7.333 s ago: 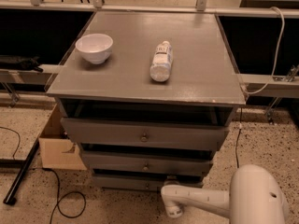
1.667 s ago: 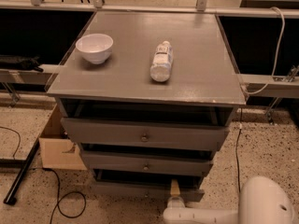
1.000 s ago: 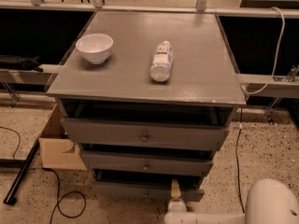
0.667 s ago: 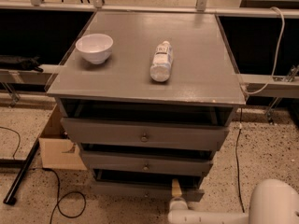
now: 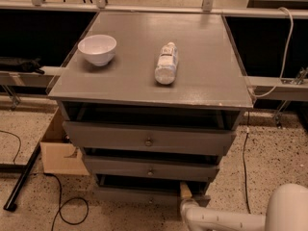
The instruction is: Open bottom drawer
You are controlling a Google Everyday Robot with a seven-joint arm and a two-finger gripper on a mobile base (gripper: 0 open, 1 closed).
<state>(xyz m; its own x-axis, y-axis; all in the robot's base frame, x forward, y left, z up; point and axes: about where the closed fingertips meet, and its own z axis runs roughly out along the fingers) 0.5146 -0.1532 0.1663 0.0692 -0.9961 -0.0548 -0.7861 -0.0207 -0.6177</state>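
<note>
The bottom drawer (image 5: 139,195) is the lowest grey front of the cabinet, low in the camera view, with a dark gap above it. My gripper (image 5: 185,189) is at the right end of that drawer's front, with a beige finger (image 5: 185,191) reaching up over the front's top edge. The white wrist and arm (image 5: 216,219) run off to the lower right. The drawer's knob barely shows.
The middle drawer (image 5: 150,169) and the wider top drawer (image 5: 149,138) sit above. A white bowl (image 5: 97,48) and a lying plastic bottle (image 5: 166,63) rest on the cabinet top (image 5: 202,76). A cardboard box (image 5: 57,150), a black pole (image 5: 21,179) and floor cables (image 5: 72,211) lie to the left.
The gripper moved almost level, low in front of the cabinet, to the bottom drawer's right end. Over the last seconds the arm's white body slid right and down; the gripper moved too.
</note>
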